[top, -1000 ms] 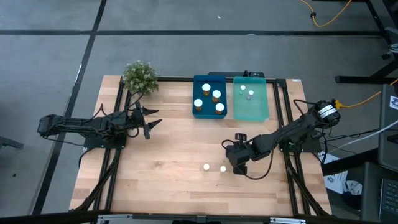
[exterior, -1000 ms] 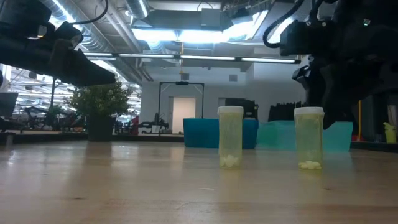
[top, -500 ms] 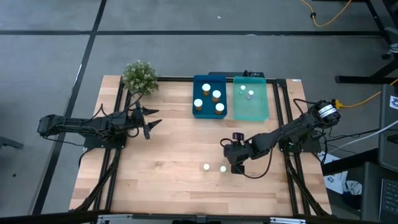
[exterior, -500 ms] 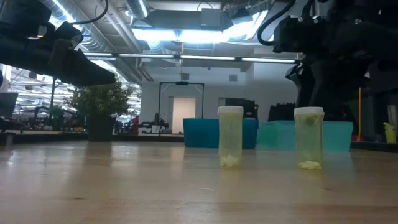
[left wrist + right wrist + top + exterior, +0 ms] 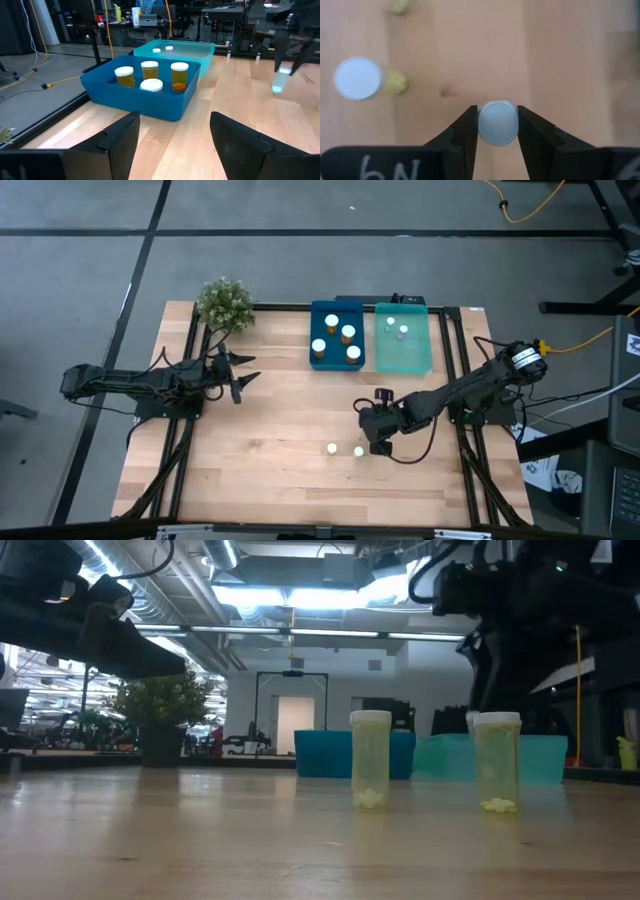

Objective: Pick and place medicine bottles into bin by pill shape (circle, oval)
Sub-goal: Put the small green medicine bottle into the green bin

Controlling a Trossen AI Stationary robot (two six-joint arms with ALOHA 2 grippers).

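Near the bench's middle, at 5 o'clock, the right gripper's fingers straddle a small pale bottle, already closed on it. Hold gently, lift straight up. The left gripper waits, fingers spread.

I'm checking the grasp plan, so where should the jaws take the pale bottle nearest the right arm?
From straight above, across the round white cap of the pale bottle. It stands upright on the table, and the right gripper already grips the cap, jaws on either side.
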